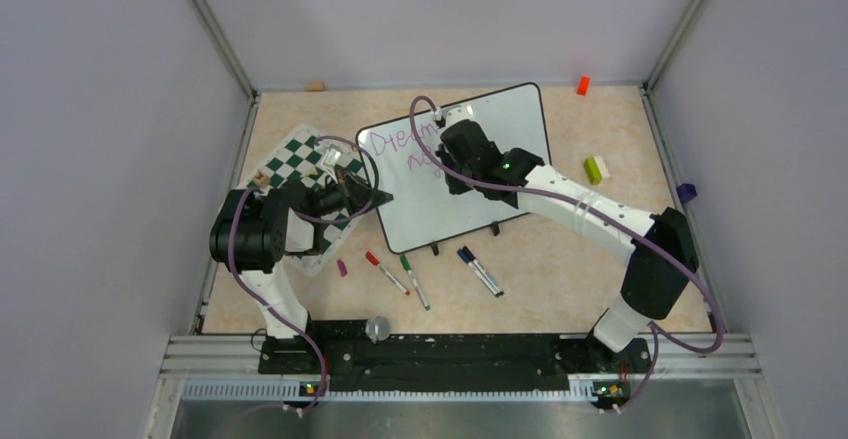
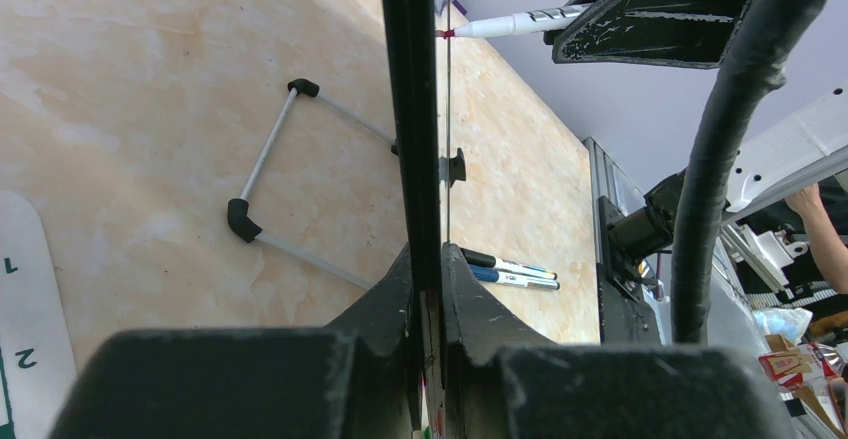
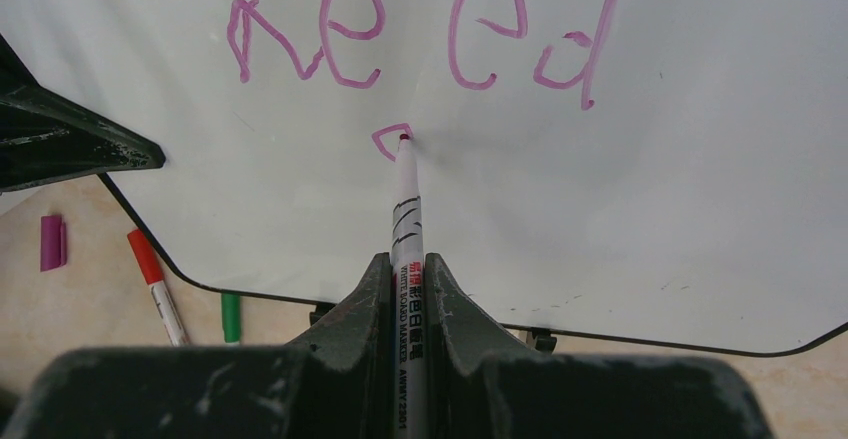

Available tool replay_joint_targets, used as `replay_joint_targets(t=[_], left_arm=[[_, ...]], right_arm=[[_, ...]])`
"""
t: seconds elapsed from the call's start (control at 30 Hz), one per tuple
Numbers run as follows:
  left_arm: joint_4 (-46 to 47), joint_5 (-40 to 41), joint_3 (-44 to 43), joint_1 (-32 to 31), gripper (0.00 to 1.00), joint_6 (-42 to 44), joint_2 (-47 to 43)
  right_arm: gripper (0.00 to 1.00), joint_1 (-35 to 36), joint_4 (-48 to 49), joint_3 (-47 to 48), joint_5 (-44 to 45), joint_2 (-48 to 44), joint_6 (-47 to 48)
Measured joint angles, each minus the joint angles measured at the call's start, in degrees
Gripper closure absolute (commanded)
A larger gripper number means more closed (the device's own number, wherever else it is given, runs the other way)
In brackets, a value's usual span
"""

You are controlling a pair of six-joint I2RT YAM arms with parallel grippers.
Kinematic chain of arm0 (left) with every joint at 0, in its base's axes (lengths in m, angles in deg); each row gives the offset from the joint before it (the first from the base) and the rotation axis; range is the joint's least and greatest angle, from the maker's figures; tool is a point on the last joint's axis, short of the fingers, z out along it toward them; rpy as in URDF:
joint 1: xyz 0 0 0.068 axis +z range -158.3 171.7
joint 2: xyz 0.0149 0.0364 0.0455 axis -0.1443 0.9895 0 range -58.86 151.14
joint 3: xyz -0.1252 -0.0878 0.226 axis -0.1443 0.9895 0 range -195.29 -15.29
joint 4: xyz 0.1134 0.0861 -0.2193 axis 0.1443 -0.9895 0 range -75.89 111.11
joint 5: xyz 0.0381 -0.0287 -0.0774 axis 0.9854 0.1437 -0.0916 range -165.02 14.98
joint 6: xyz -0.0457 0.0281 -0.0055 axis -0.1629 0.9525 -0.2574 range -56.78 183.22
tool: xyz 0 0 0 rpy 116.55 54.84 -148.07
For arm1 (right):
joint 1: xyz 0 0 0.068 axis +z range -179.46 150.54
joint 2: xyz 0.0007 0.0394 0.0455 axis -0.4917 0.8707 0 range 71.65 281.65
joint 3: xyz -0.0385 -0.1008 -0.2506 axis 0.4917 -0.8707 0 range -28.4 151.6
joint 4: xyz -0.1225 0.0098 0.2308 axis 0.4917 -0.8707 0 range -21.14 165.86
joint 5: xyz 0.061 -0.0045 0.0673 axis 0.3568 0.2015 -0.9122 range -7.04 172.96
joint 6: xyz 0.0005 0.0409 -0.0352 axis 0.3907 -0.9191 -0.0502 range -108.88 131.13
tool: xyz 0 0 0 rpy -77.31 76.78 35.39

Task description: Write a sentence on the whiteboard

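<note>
The right claw (image 3: 405, 264) is clenched on a white marker (image 3: 406, 199). Two scuffed black fingers pinch the barrel, and the tip touches the board (image 3: 650, 209). The barrel label reads "WHITE BOARD MARKER" under small red characters.

Only this wrist view shows the whole second line of the sentence (image 3: 420, 39): pink-purple "need", with a small open loop below it at the marker tip. From above, the arm covers part of that line and only "Dream" can be read in full.

The left claw (image 2: 428, 259) grasps the board's thin black frame, which its own view shows edge-on. That view alone shows a U-shaped wire stand (image 2: 270, 159) with black corner pieces, reaching out from the frame over the mottled tan bench (image 2: 150, 79). It also shows the margin of the chess mat (image 2: 20, 309), printed "1" and "2".

The board is glossy white with rounded corners and sits skewed in the middle of the bench. Just beyond its near edge lie a purple cap (image 3: 52, 242), a red marker (image 3: 155, 279) and a green marker (image 3: 231, 317).
</note>
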Motion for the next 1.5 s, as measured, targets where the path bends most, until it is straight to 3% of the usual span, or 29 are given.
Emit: replay_joint_targets(t=[1.5], left_arm=[[0.11,-0.28,-0.02,0.0,1.0,0.11,0.0]], right_arm=[[1.0,-2.6,5.46,-7.23,-2.01,-7.26,-1.95]])
